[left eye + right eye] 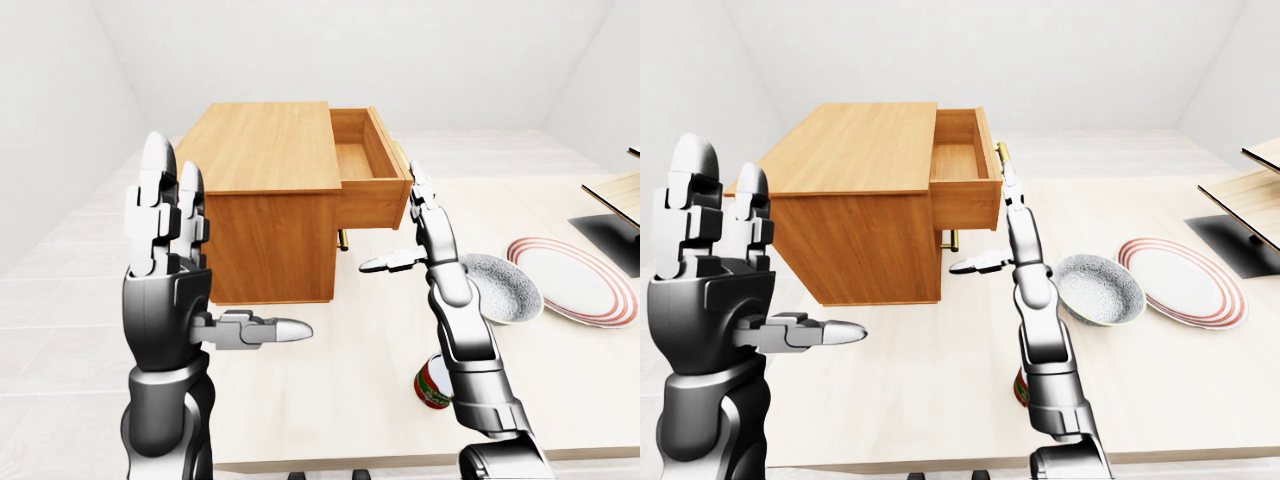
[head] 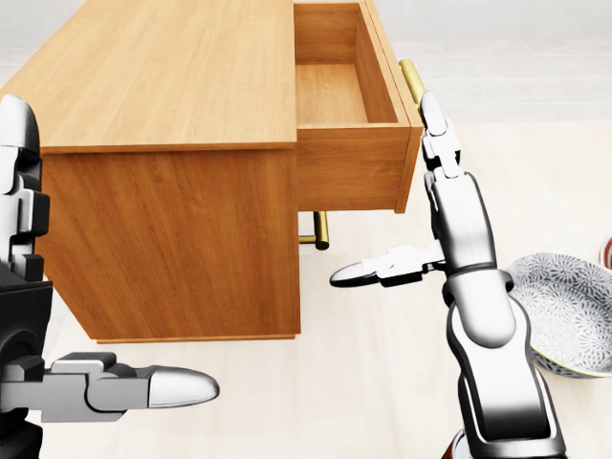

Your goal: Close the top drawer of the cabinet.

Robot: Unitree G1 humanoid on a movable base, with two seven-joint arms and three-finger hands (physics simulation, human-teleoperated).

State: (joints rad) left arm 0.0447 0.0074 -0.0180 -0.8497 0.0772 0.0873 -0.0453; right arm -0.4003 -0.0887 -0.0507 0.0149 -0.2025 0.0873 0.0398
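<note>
Light-wood cabinet point(image 2: 172, 143) on pale tabletop point(image 1: 380, 400), its top wooden drawer point(image 2: 349, 124) pulled out toward head-view right, brass bar handle point(image 2: 413, 78) on its face. Right hand point(image 2: 442, 206) released, fingers point(image 2: 432, 124) spread and upright just beside the drawer face at the handle; contact unclear. Left hand point(image 1: 165, 270) open too, well apart at lower left.

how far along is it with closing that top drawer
Nothing is closed yet: the top drawer stands pulled out of the cabinet, empty inside. In hand: the right robot hand, fingers open and upright, sits by the drawer front near the brass handle. The left robot hand is open, idle. Left: pushing it shut.
</note>
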